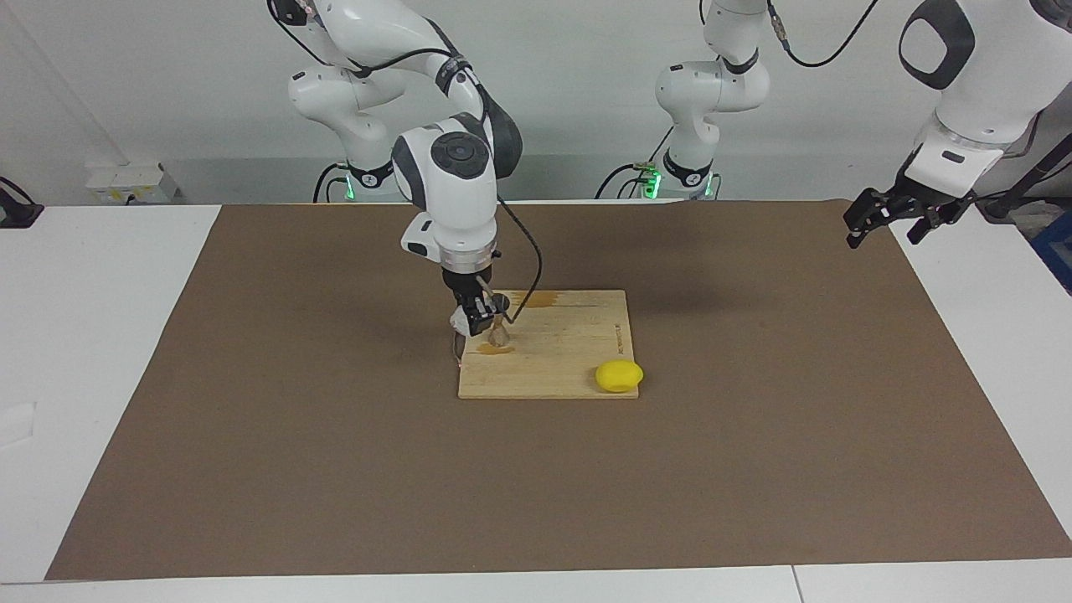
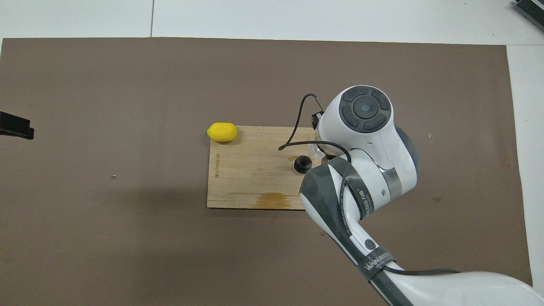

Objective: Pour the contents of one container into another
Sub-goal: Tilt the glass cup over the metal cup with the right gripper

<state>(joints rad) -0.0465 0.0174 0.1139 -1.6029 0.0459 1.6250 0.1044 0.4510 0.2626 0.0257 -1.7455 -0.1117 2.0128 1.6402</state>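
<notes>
Wooden board (image 1: 569, 352) lying mid-frame on brown mat (image 1: 251, 419), stained patch showing along its upper edge in the facing view | yellow lemon (image 1: 619, 375) sitting at board's lower right corner there, upper left corner (image 2: 222, 132) in the overhead view | mat covering white table (image 1: 84, 335), reaching toward frame edges

- You see a pale wooden board (image 1: 569, 352), matt, grain showing, with a darker stain at its edge.
- The brown mat (image 1: 293, 435) looks like matt paper.
- The lemon (image 1: 619, 375) is smooth, faintly glossy.
- The jigger (image 2: 303, 163) looks like dull metal.
- The table (image 1: 92, 335) is smooth white.
- At the board's three o'clock in the overhead view, the glass cup (image 2: 316, 148) is clear.
</notes>
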